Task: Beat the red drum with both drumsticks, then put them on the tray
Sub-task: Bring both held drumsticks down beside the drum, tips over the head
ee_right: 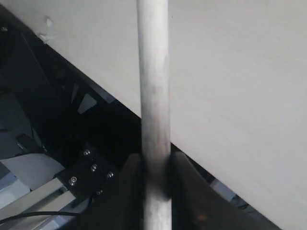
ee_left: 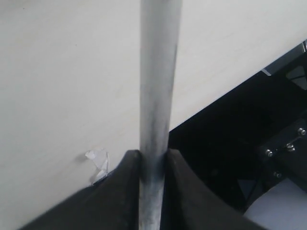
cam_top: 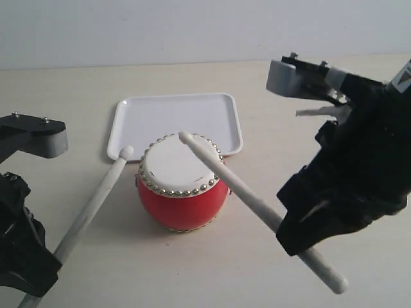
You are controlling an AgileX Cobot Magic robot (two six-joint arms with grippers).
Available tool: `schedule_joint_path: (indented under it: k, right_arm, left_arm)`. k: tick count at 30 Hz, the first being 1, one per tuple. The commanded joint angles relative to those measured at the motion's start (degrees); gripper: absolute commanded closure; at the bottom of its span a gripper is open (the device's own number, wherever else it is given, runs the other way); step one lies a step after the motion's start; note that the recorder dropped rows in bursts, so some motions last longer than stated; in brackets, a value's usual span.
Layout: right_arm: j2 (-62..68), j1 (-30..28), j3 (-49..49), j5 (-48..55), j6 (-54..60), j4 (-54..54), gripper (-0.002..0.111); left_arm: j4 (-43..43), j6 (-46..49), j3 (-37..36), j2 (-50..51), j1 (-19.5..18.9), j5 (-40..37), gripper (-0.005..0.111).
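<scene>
Left jaws clamp left stick (cam_top: 96,199), tip just left of drum (cam_top: 183,196) rim. Right jaws clamp right stick (cam_top: 221,173), tip over drum skin, shaft running to lower right. Behind drum, upper centre: tray (cam_top: 168,110).

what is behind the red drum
The white tray lies flat behind the red drum. The drum's top hides the middle of the tray's near rim, so whether the two touch cannot be told.

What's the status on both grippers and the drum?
Left gripper shut on left drumstick, tip short of red drum. Right gripper shut on right drumstick, tip over drumhead, contact unclear. Tray behind drum, near rim partly hidden.
</scene>
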State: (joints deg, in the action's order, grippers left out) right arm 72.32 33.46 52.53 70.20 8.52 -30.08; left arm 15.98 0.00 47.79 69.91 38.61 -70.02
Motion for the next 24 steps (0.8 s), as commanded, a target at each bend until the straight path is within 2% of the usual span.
schedule_joint_path:
  k: [1, 5, 11, 18, 24]
  right_arm:
    - [-2.0, 0.6, -3.3, -2.1, -3.7, 3.5, 0.108]
    - [-6.3, 0.6, -6.3, -5.9, -9.6, 8.4, 0.108]
    - [-10.3, 0.6, -10.8, -9.4, -10.2, 3.5, 0.108]
    - [-10.3, 0.6, -15.2, -17.0, -7.6, -1.8, 0.108]
    - [-8.2, 0.6, -15.0, -20.8, -0.7, -8.2, 0.108]
  left_arm:
    - [-0.7, 1.6, 0.9, 3.4, 0.0, 0.1, 0.107]
    - [-2.4, 1.6, 3.5, 5.8, 0.0, 0.1, 0.107]
    - [-3.2, 1.7, 5.4, 6.7, 0.1, 0.4, 0.107]
    - [-3.4, 2.6, 5.4, 6.8, 4.0, 1.1, 0.107]
    - [-3.4, 2.4, 5.0, 7.6, 4.8, 3.5, 0.107]
